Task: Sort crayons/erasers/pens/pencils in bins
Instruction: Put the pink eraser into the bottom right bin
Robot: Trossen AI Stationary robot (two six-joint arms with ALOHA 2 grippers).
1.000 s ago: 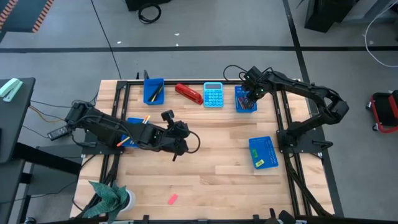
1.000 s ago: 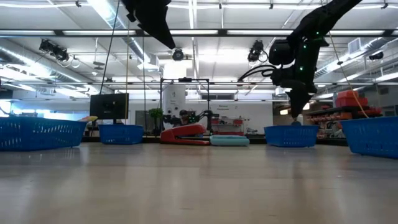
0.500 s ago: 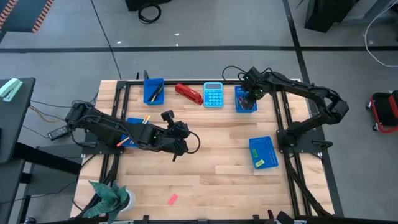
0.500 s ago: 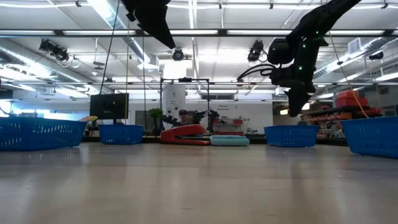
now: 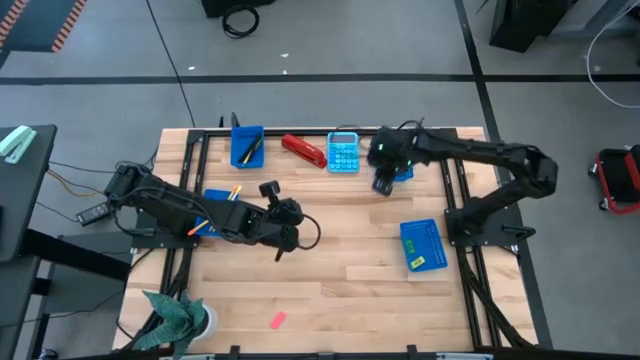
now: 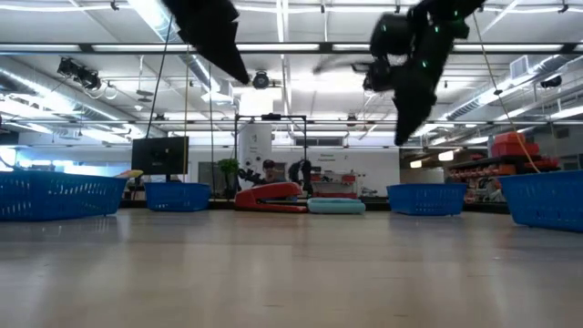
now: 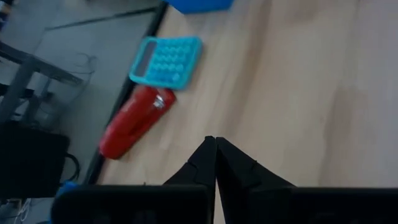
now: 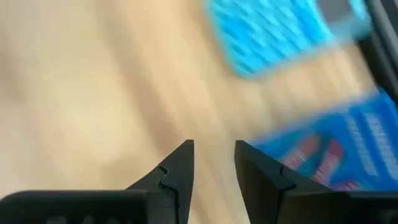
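Note:
My right gripper (image 5: 382, 186) hangs open and empty above the bare wood, just left of the far right bin (image 5: 402, 170); its own wrist view shows the gap (image 8: 214, 149) and red crayons (image 8: 311, 152) in that bin (image 8: 348, 143). My left gripper (image 5: 293, 206) is shut and empty over the table's middle, fingertips together (image 7: 215, 146). Dark pens (image 5: 252, 150) lie in the far left bin (image 5: 245, 135). Orange pencils (image 5: 234, 190) lie in the bin (image 5: 213, 195) under my left arm. The near right bin (image 5: 423, 235) holds a yellow and a green eraser (image 5: 416, 263). A pink eraser (image 5: 278, 320) lies flat near the front edge.
A red stapler (image 5: 304, 150) and a light-blue calculator (image 5: 343, 152) lie at the far edge between the two far bins; both also show in the left wrist view, stapler (image 7: 134, 123) and calculator (image 7: 166, 60). A potted plant (image 5: 175, 318) stands at the near left corner.
My right gripper has risen from over the far right bin and swung toward the table's left and near side, now over bare wood beside that bin. My left arm has kept still.

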